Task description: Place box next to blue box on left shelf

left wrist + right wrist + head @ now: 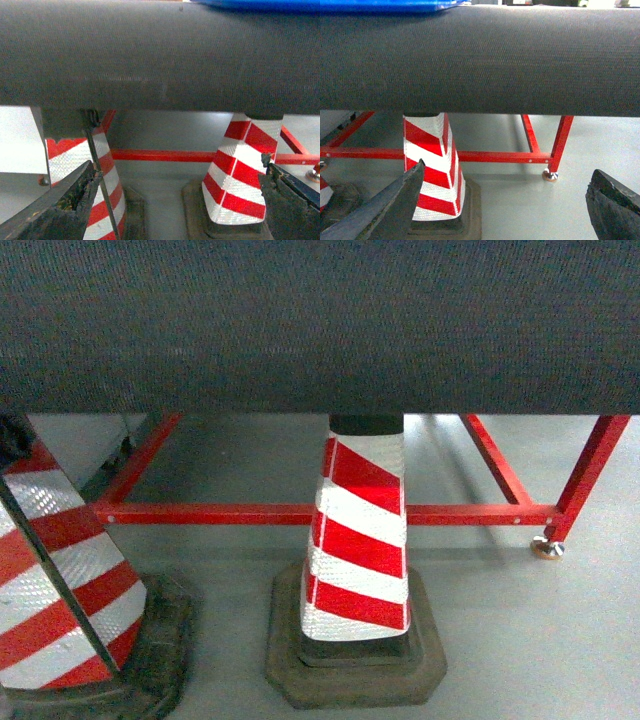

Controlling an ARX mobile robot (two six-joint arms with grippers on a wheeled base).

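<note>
- From the head camera you see a dark grey mat filling the top. Under it stands a red frame on the grey floor, with a striped cone in the middle and another striped cone at the left. You see no arms and no box here.
- From the left wrist camera, your left gripper has its fingers spread wide apart, with nothing between them. High above the right finger, a thin strip of the blue box peeks over the mat's far edge. The strip runs left to right.
- From the right wrist camera, your right gripper is spread wide too, holding nothing. The box shows far above the left finger, again as a flat strip running sideways. You cannot tell its long side.
</note>
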